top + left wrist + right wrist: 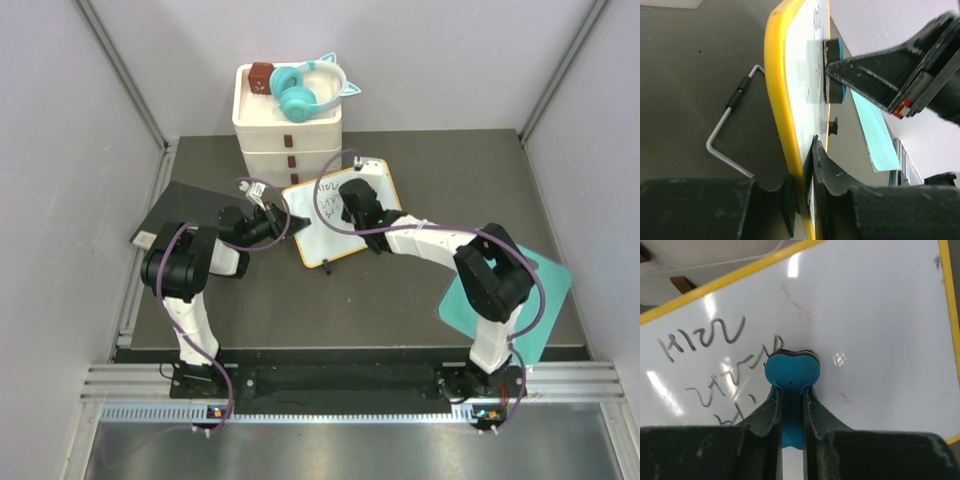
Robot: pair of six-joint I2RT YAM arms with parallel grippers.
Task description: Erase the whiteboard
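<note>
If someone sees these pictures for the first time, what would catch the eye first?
The yellow-framed whiteboard in the middle of the table: the left gripper clamps its edge and the right gripper presses a blue eraser on it beside dark handwriting. At the back, teal headphones lie on a white drawer stack.

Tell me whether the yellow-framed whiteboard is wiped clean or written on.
Written on: in the right wrist view, grey scribbles mark the yellow-framed whiteboard left of the blue eraser.
</note>
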